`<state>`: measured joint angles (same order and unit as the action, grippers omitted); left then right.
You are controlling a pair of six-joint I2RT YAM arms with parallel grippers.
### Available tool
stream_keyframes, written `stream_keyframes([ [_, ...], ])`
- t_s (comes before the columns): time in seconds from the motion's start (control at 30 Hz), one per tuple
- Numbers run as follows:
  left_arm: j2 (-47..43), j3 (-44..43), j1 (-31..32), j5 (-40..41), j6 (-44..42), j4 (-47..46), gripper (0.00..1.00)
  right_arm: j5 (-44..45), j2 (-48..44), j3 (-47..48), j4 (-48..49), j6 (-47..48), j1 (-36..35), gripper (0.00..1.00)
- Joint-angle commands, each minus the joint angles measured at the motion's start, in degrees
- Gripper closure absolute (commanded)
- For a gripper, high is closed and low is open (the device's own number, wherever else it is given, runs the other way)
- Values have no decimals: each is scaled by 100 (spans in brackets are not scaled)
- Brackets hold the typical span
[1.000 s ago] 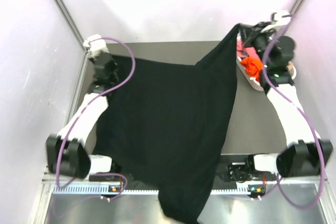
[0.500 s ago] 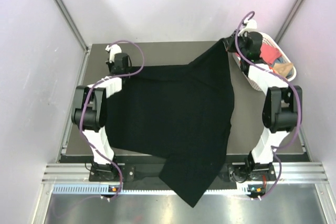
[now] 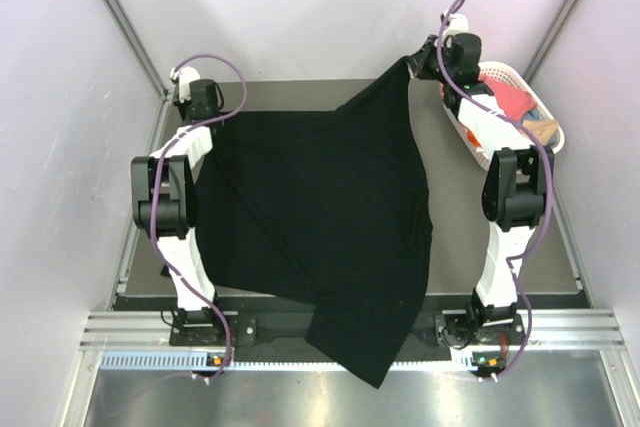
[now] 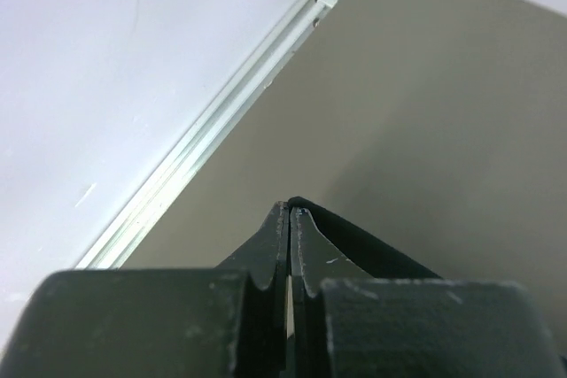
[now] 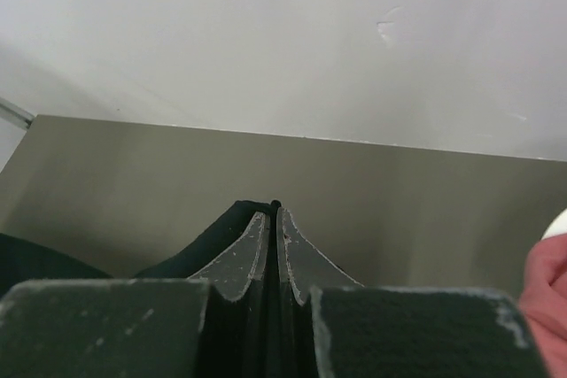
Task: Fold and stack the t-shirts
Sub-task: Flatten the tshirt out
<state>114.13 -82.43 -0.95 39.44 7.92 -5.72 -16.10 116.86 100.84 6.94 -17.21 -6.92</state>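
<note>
Black t-shirt (image 3: 320,207), far corners pinched inside both closed jaws

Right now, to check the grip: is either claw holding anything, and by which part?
The black t-shirt: left claw pinches its far left corner, right claw its far right corner.

No writing, label, brand, number or sign can be read in any view. The black t-shirt (image 3: 320,207) shows plain cloth. Fine marks on the near rail (image 3: 150,359), at 7 o'clock, are too small to read.
</note>
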Motion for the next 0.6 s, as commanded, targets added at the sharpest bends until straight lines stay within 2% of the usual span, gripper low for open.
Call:
stream_keyframes([
  [0.0,162,-369,-72,-156,34,237,100,71,100,489,-333,16,-29,100],
  [0.3,646,-1195,-63,-524,51,957,100,537,21,788,-992,271,68,100],
  [0.57,970,-1468,-72,-771,227,1125,100,678,161,1262,-1344,473,270,100],
])
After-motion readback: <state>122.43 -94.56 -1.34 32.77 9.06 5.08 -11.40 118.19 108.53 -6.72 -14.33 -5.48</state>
